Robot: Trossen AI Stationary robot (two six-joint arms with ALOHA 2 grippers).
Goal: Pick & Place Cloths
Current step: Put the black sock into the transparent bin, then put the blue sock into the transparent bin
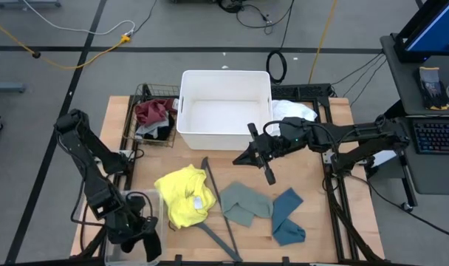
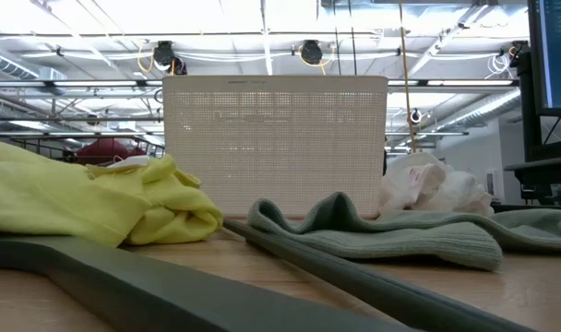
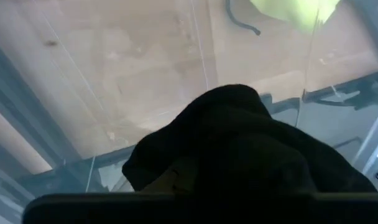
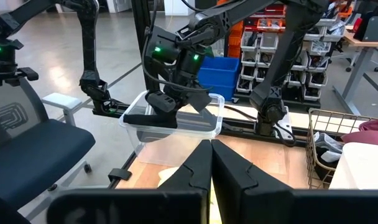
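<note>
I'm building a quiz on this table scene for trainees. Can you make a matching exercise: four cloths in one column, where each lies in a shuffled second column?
Things:
1. yellow cloth
2. maroon cloth
3. white cloth
4. teal cloth

Places:
A. in the wire basket left of the white bin
B. on the table, right of the sage green cloth
C. just right of the white bin, at the table's far edge
D. on the table, left of the dark grey hanger

Pairs: 1-D, 2-A, 3-C, 4-B
</note>
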